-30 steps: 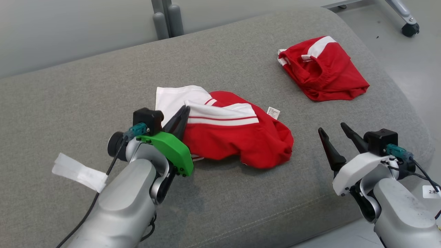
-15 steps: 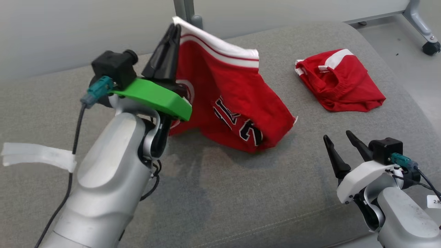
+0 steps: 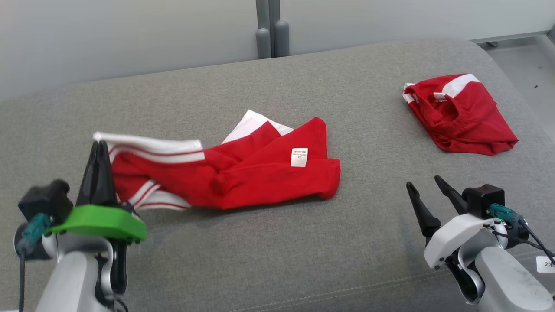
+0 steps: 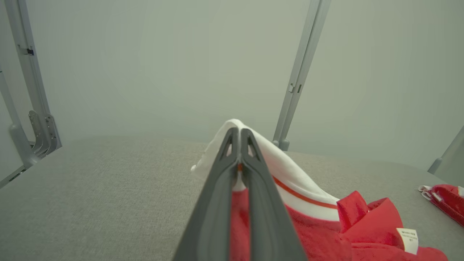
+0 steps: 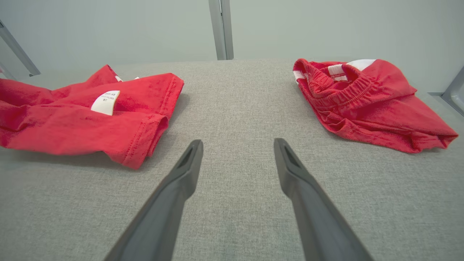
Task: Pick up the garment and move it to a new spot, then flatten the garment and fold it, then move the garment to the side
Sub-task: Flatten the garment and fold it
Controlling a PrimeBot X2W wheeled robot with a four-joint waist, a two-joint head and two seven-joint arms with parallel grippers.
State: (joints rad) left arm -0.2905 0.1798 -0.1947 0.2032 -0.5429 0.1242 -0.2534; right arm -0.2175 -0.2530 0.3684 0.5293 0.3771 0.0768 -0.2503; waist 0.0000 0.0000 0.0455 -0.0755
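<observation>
The garment (image 3: 260,177) is a red jersey-type piece lying rumpled across the middle of the grey cushion (image 3: 277,260), stretched out toward its left edge. It looks light, soft and limp, so I judge it will sag and bunch wherever it is unsupported. It is best taken by a firm edge such as the white striped band (image 3: 160,147) or a hemmed corner. My left end effector (image 3: 99,145) is clamped on the end of that band, fingers pressed together. My right end effector (image 3: 422,181) hovers near the front right edge with its fingers apart and nothing between them. The left wrist view shows the pinch up close, with white fabric draped over the tips of the left end effector (image 4: 236,131). The head view gives the whole lay, twisted and doubled over, with a white label (image 3: 298,157) facing up. The right wrist view shows the stitched hem (image 5: 159,123) of the free end, a likely second hold. It also shows the elastic waistband of a second red piece (image 5: 362,98) near the far right corner, well apart.
</observation>
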